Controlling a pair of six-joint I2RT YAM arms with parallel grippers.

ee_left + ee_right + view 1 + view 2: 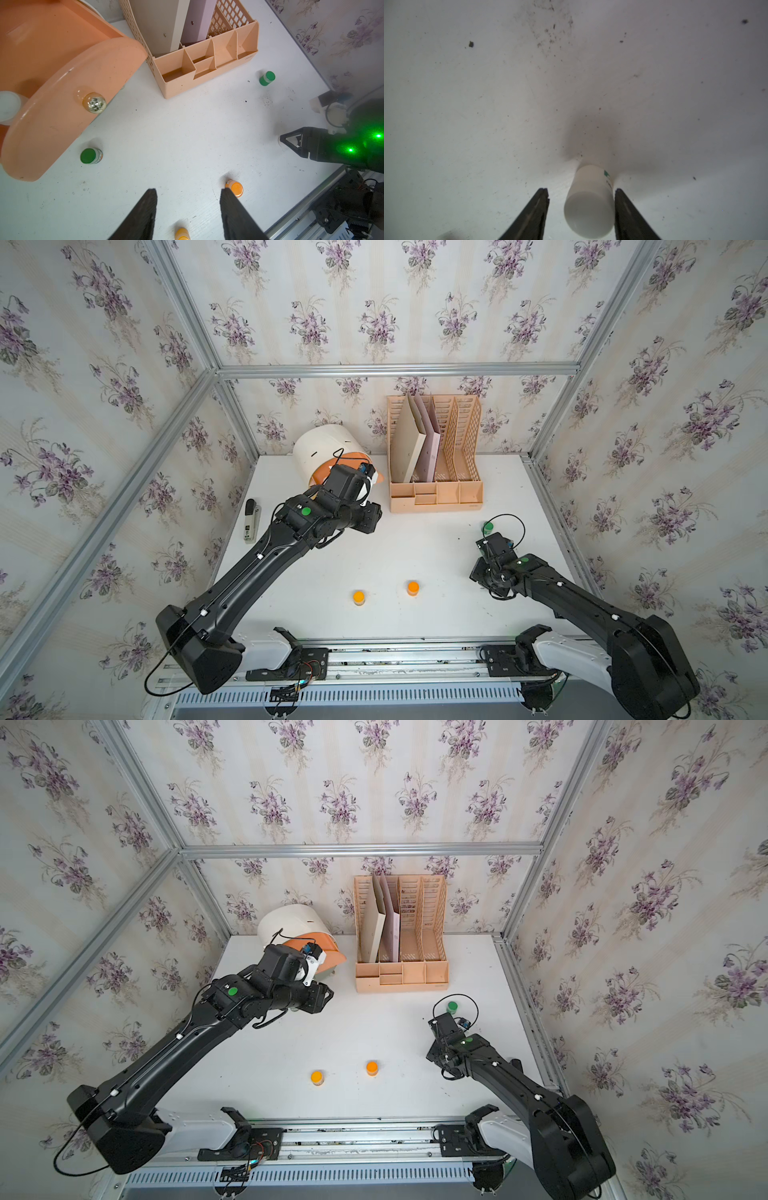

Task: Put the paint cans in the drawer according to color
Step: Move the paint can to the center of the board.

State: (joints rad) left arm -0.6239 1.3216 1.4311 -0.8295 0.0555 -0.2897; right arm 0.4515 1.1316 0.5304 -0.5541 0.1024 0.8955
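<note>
The white drawer chest (pixel 320 443) stands at the back, its peach top drawer (pixel 52 124) pulled out, with a white paint can (pixel 8 106) inside. My left gripper (pixel 188 193) hovers open and empty above the table in front of it. One green can (pixel 90 156) sits under the drawer front and another (pixel 488 526) stands near my right arm. Two orange cans (pixel 359 596) (pixel 413 587) stand near the front. My right gripper (pixel 581 190) is open around an upright white can (pixel 589 207); one finger touches it, the other is a gap away.
A peach lattice file rack (pixel 434 456) holding folders stands at the back, right of the chest. A black-and-grey stapler (pixel 250 520) lies by the left edge. Aluminium frame posts and papered walls close in three sides, and the arms' rail (pixel 374 659) runs along the front.
</note>
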